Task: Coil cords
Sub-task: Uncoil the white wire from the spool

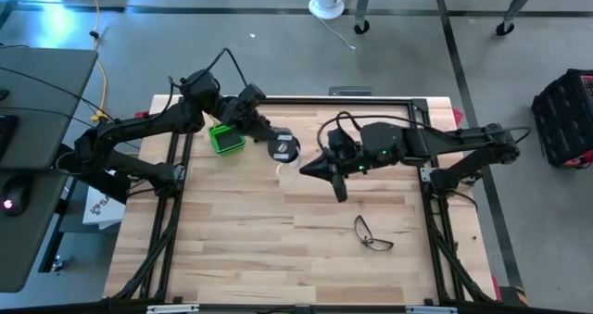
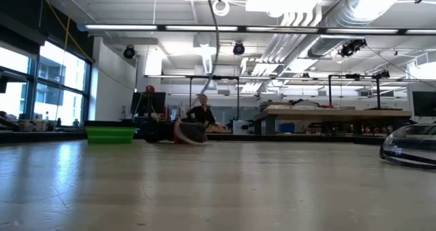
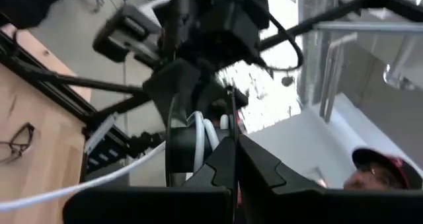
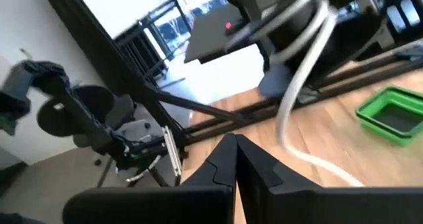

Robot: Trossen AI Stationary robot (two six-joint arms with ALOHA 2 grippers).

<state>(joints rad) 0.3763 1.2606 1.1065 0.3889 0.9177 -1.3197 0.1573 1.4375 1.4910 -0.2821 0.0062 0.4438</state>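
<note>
Your left gripper (image 1: 270,131) has its fingers (image 3: 218,168) pressed onto the small round black reel (image 1: 283,148), which sits toward the far middle of the table. In the left wrist view the reel stands edge-on between those dark fingers, with loops of the thin white cord (image 3: 99,181) wound on it and one strand trailing off across the wood. Your right gripper (image 1: 320,169) has its fingers (image 4: 228,164) pressed together with nothing between them; it hovers just beside the reel, and the right wrist view shows the cord hanging from the reel in a curve down to the tabletop ahead of it.

Just beside the left gripper you have a small green tray (image 1: 225,138). A pair of eyeglasses (image 1: 372,234) lies well apart, nearer the front. The table (image 1: 241,240) is pale wooden planks inside a black frame. Beyond it you see an open workshop with benches, ceiling ducts and a person (image 2: 201,113) seated far back.
</note>
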